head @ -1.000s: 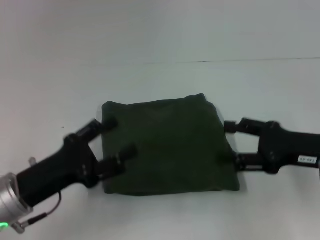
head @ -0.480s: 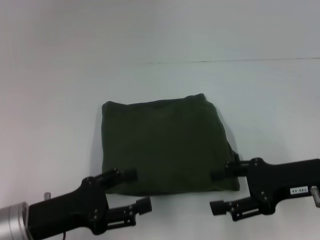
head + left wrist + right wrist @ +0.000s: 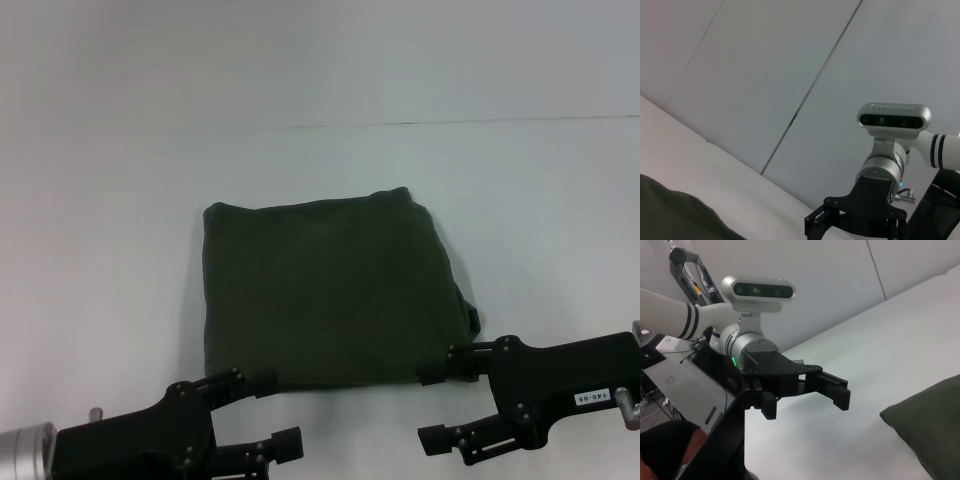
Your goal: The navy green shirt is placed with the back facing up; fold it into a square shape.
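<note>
On the white table [image 3: 120,200] lay the dark olive-green cotton shirt [image 3: 325,290], folded into a square, with the black left gripper [image 3: 272,412] and black right gripper [image 3: 432,405] both spread wide and empty just beside its near edge.

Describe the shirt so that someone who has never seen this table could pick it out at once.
On the white table, look at the middle, just beyond the two black claws, left and right, which sit open at the near edge. The shirt lies there, folded into a rough square. It is the only dark olive-green cloth on the pale surface.
</note>
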`<state>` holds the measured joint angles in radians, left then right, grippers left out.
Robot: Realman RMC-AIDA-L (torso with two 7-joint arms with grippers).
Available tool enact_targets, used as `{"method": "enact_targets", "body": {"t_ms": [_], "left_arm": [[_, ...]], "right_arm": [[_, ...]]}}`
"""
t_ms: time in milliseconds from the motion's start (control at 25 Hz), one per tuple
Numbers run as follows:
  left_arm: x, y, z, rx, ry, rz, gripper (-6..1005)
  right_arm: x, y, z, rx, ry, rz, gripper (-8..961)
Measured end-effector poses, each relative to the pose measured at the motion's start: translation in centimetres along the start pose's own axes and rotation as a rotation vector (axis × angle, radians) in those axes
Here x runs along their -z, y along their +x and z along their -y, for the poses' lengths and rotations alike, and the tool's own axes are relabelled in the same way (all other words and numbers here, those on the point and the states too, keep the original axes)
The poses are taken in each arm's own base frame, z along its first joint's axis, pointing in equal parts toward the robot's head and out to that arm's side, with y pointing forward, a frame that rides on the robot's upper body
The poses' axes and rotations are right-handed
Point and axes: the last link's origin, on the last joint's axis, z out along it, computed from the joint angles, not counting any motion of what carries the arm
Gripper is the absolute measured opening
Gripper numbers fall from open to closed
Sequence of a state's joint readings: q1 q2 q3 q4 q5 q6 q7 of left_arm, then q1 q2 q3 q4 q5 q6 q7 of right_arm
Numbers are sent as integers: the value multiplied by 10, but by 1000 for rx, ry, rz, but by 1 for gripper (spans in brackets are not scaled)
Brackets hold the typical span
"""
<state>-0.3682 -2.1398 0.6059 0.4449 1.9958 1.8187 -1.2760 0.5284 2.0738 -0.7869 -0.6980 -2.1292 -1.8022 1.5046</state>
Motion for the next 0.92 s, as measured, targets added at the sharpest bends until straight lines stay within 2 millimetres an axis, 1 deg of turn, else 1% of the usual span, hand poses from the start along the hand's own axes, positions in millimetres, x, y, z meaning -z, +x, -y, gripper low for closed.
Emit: {"method": "enact_targets", "body": {"t_ms": [920], "left_arm": [[2,-3,-1,10,6,-3,908]], "right_arm": [[0,-2,1,4,-1,1,915]]}}
